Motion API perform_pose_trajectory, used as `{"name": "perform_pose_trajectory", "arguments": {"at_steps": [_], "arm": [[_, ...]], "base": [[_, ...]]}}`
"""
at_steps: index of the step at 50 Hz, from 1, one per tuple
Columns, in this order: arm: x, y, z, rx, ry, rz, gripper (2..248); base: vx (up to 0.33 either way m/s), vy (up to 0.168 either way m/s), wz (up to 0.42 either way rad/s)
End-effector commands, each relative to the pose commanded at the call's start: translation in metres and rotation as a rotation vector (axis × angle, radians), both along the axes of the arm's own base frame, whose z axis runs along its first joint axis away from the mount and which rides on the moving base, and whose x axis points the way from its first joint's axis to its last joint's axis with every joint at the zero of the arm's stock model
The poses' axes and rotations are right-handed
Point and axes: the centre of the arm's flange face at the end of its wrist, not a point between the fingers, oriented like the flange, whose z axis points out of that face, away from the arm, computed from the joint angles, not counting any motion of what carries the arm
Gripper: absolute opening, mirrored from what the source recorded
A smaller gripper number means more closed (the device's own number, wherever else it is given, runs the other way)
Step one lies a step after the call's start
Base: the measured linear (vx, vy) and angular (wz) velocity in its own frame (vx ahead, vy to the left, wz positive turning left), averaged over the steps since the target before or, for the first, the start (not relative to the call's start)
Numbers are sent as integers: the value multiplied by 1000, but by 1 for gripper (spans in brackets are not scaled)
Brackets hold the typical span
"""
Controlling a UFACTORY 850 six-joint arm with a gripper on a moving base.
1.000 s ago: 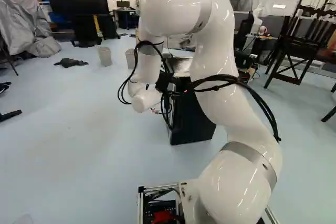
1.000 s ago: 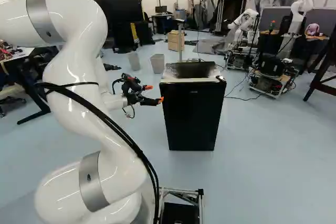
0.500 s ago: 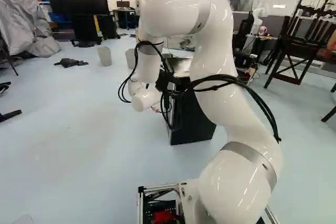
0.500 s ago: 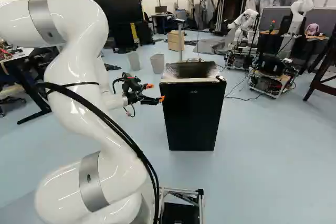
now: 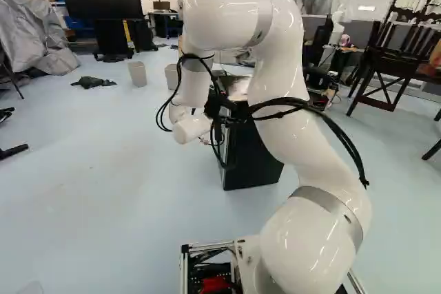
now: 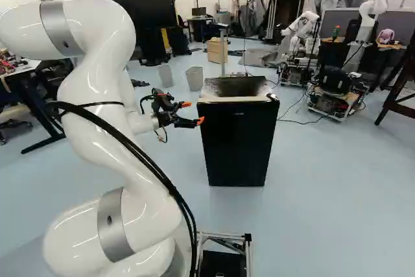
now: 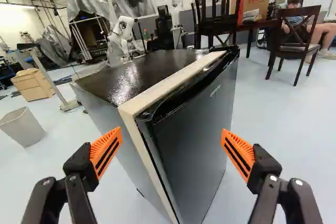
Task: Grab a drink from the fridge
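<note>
Slightly lowered at its upper bend, my arm has edged my gripper forward. The fridge stands ahead, its near corner between my wide-apart fingers, its closed door barring its inside. A bin is nearby. The right base view shows my fingers; the left hides them.
</note>
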Motion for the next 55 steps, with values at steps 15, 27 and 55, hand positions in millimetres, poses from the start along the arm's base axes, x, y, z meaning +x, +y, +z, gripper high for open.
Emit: {"name": "perform_pose_trajectory", "arguments": {"at_steps": [15,27,55], "arm": [[8,1,0,5,-9,-8,247],[12,-2,0,7,-13,-16,247],[16,-11,-1,7,-14,-36,247]], "base": [[0,0,0],[0,0,0],[0,0,0]]}}
